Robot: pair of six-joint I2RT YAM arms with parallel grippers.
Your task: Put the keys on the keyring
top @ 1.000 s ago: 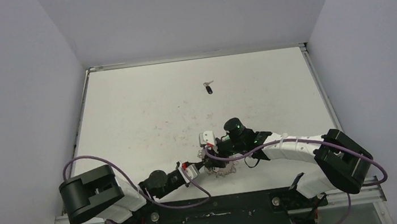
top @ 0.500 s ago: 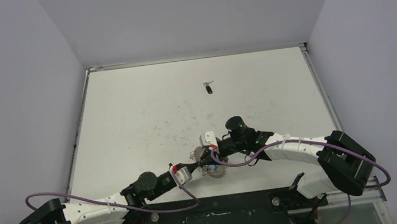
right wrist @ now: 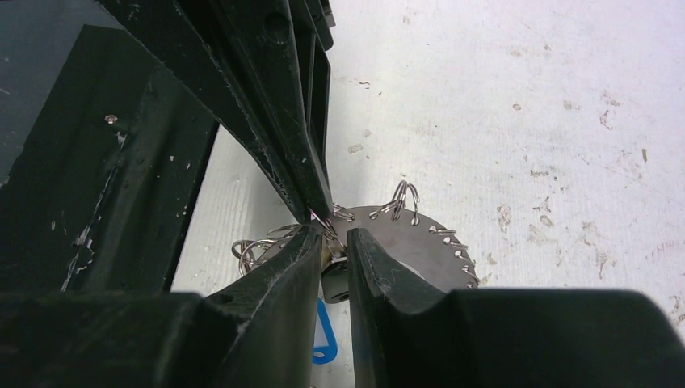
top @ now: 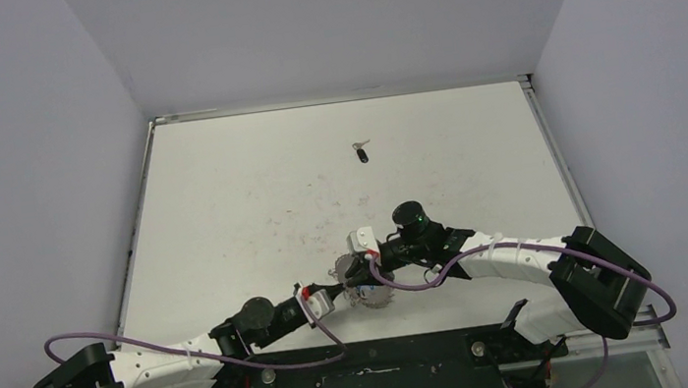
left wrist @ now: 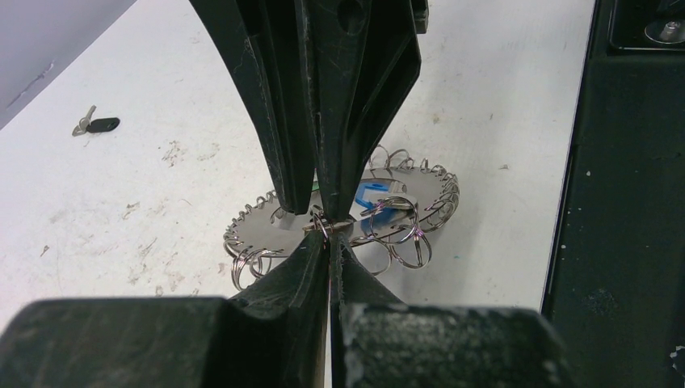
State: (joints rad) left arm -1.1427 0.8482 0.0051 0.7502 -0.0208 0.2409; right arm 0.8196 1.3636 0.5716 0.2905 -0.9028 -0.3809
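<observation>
From above: busy with the step of getting a key onto the ring [top: 374, 297]. Can see the left hand [top: 343, 289] and the right hand [top: 356, 271] tip to tip over it, low on the desk [top: 222, 199], near the arm bases. Can also see one loose key [top: 361, 153] far up the desk, well apart from both hands.

From the left wrist: shut tight on one small loop [left wrist: 322, 229] at the ring's near rim. Right hand's fingers [left wrist: 279, 121] pointing sideways at that same loop. Blue tag [left wrist: 373, 192] lying on the ring.

From the right wrist: only a thin gap in the right hand, with something dark in it. Cannot tell if a key is held there.

Next, most likely: slip a key's hole onto the pinched loop. Calls for a steady hold on the ring and tiny, slow moves, since the loop looks very small.
</observation>
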